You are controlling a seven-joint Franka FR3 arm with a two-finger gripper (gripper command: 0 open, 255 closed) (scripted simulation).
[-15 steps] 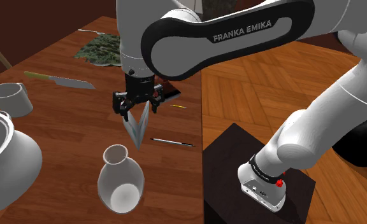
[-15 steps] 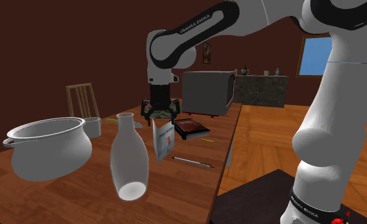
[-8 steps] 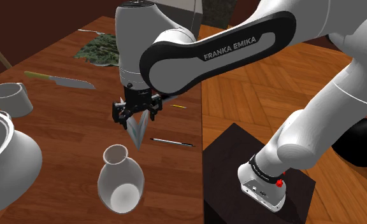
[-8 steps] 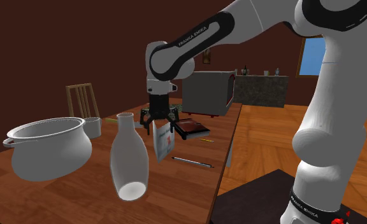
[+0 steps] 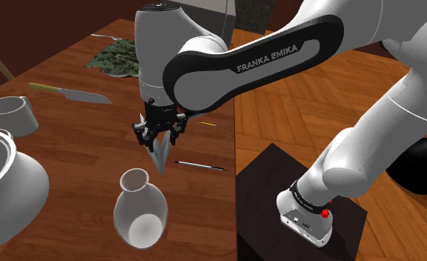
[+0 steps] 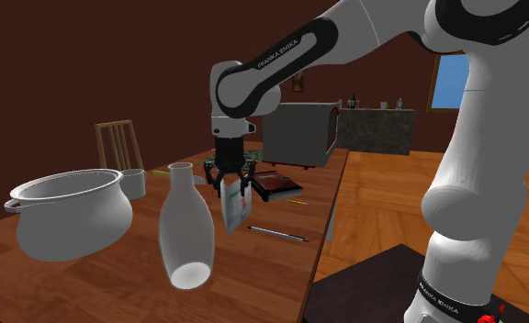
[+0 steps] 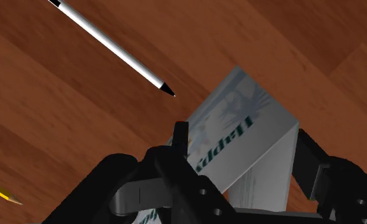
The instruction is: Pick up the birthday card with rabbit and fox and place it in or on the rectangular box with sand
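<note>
The black fingers [image 7: 176,156] are closing around the top of the folded birthday card [image 7: 239,118], which stands tent-like on the worktop [image 5: 71,141] directly beneath them, its fold running between them, with the mottled green leafy heap well apart toward the shoulder view's upper left.

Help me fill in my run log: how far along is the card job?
Done: the approach; the all-black two-finger gripper sits over the top of the folded pale printed birthday card. In hand: the grasp; the card stands on the brown wooden table, not yet lifted. Left: lifting it, carrying it and setting it in the sand box, which I cannot pick out.
</note>
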